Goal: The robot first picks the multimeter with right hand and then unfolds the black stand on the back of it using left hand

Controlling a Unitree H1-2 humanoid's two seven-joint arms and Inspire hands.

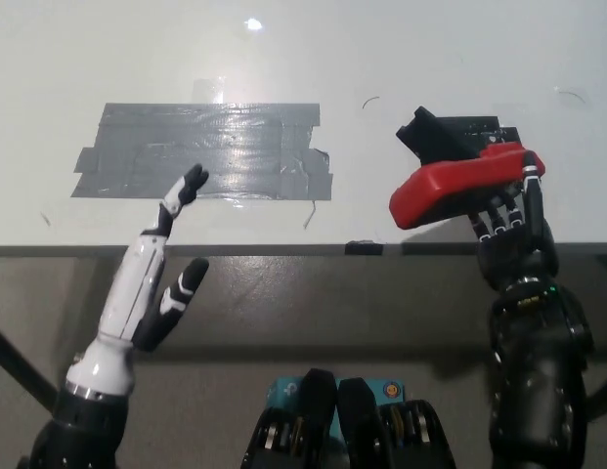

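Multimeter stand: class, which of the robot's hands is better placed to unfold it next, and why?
Left. The right hand is shut on the multimeter, holding it up; the left hand is open, raised and free.

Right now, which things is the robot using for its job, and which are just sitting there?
For the job:
- red multimeter
- black stand on it
- right robot hand, holding the multimeter
- left robot hand, open

Just there:
- grey tape patch
- white table
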